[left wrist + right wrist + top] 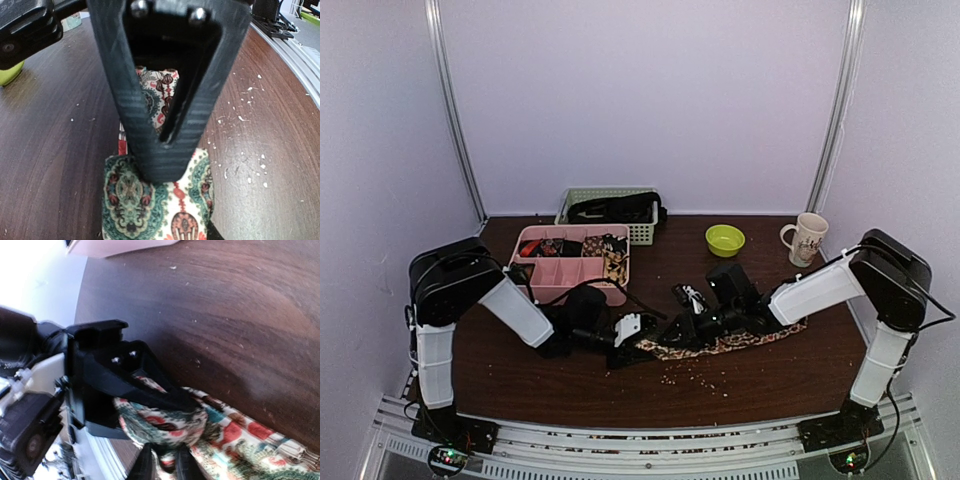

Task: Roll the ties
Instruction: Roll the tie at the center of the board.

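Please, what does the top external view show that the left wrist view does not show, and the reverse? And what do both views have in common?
Only the top external view shows the pink tray, the basket behind it, and both arms whole. Only the left wrist view shows the print of the tie up close: teal medallions and red motifs on cream. Both views show the tie, the left pincer closed down on it, and the brown table with pale crumbs.

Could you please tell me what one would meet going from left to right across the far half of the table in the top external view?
pink divided tray → green bowl → mug
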